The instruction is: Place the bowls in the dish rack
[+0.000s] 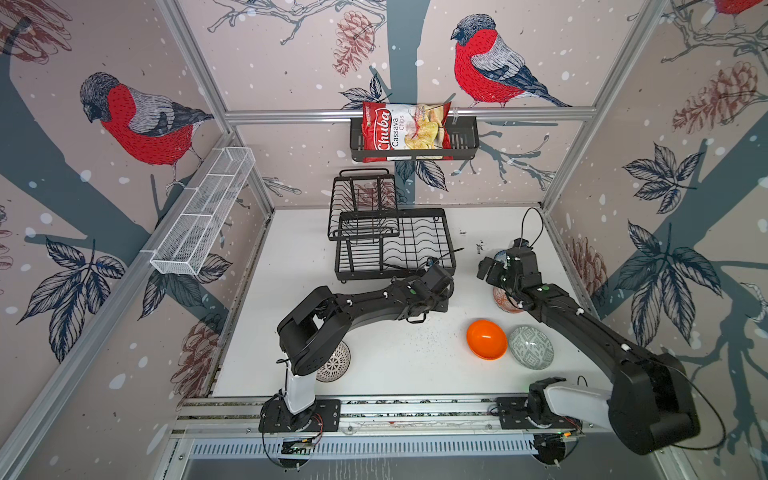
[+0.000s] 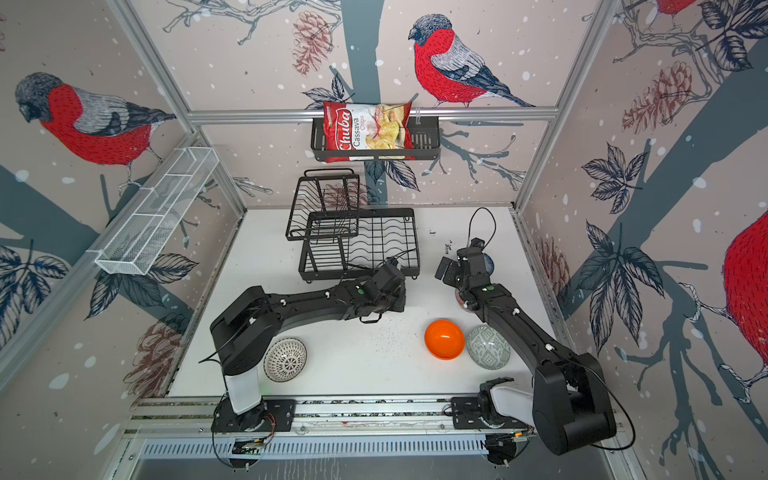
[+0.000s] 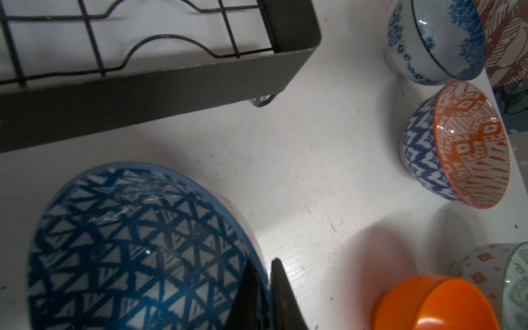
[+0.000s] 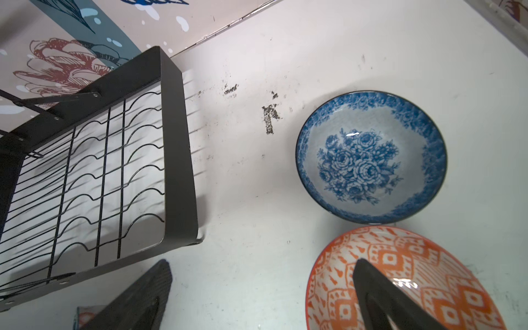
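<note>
Left claw (image 3: 264, 271) pinched on rim of dark blue bowl (image 3: 128, 243), dish rack (image 3: 160, 94) just beyond and nearer this arm; right claw (image 4: 261, 267) spread wide above orange-white bowl (image 4: 428, 257) on bench (image 4: 257, 200).

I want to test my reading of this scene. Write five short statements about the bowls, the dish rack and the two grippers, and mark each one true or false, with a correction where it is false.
1. The left gripper is shut on the rim of the dark blue geometric bowl. True.
2. One bowl sits in the dish rack. False: the rack holds no bowl.
3. The right gripper grips the blue-white floral bowl. False: its jaws are open and that bowl stands free on the table; one finger is over the orange-white patterned bowl.
4. The plain orange bowl stands beside the grey-green patterned bowl. True.
5. The chips bag lies in the white mesh basket. False: it is in the black slatted basket.
</note>
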Controlling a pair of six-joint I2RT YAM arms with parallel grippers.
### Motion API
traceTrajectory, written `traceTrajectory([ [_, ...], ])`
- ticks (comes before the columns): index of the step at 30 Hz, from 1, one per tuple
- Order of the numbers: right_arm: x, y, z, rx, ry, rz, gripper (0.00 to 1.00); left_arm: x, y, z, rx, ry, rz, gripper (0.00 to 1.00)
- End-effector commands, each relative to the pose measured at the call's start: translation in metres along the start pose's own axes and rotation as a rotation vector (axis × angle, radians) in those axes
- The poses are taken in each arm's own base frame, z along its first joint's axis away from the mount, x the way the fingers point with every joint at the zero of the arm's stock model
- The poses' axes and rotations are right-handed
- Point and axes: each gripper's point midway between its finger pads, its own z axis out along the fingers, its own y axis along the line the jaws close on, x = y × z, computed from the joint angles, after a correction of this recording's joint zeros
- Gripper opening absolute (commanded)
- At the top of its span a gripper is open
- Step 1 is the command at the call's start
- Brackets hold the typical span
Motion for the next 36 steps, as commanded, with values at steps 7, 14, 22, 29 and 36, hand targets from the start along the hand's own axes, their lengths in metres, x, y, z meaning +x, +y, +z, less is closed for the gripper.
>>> traceTrajectory([
  [7, 0.001, 0.000, -0.001, -0.021, 0.004, 0.022, 1.00, 0.038, 0.002, 0.010, -0.021, 0.150, 0.008, 0.09],
  [14, 0.003, 0.000, -0.001, -0.026, 0.010, 0.024, 1.00, 0.033, -0.003, 0.006, -0.022, 0.144, 0.023, 0.21],
  [22, 0.004, -0.001, -0.002, -0.026, 0.011, 0.024, 1.00, 0.022, -0.009, -0.002, -0.019, 0.116, 0.041, 0.28],
  [29, 0.004, -0.001, -0.002, -0.027, 0.011, 0.023, 1.00, -0.001, -0.016, -0.015, -0.036, 0.062, 0.073, 0.46],
  [36, 0.002, 0.004, -0.006, -0.054, 0.007, 0.018, 1.00, -0.025, -0.009, -0.038, -0.115, -0.009, 0.109, 0.56],
])
